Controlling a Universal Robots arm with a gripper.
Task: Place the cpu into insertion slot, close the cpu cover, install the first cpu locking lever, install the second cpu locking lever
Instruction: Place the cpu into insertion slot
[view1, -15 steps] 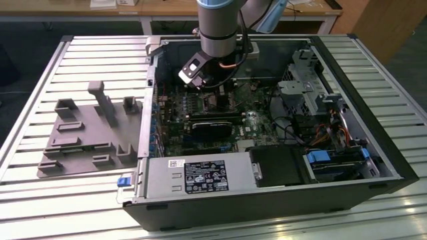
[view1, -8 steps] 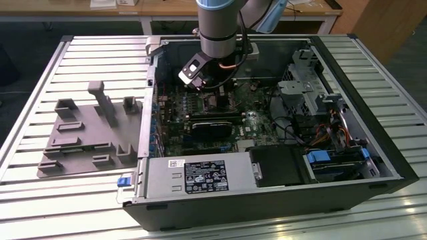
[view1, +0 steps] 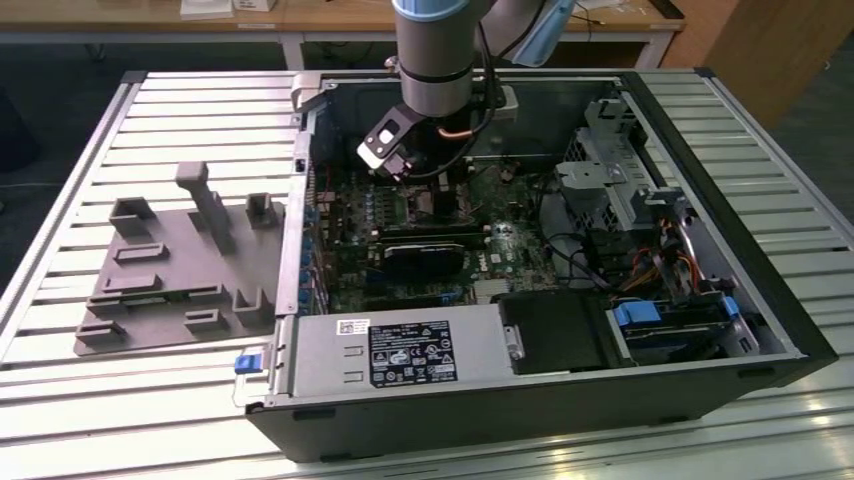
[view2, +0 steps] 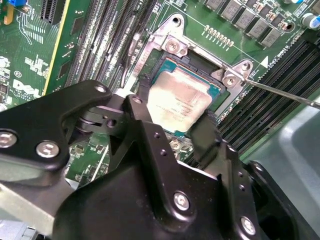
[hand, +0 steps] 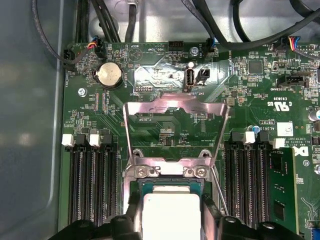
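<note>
Silver-topped cpu (view2: 182, 95) seated yet?

OP: Can't tell. My gripper (view2: 175, 107) pinches it by two opposite edges, right at the insertion slot (view2: 196, 60) mid-motherboard (hand: 250, 115). Light, stiff, fragile underneath I'd guess, so edges only. Memory slots (hand: 90, 185) crowd both sides; room's just straight up. Past it the cpu cover (hand: 210, 107) lies flipped open.

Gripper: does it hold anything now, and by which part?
The gripper holds the cpu by two opposite edges, one finger on each, at the slot.
</note>
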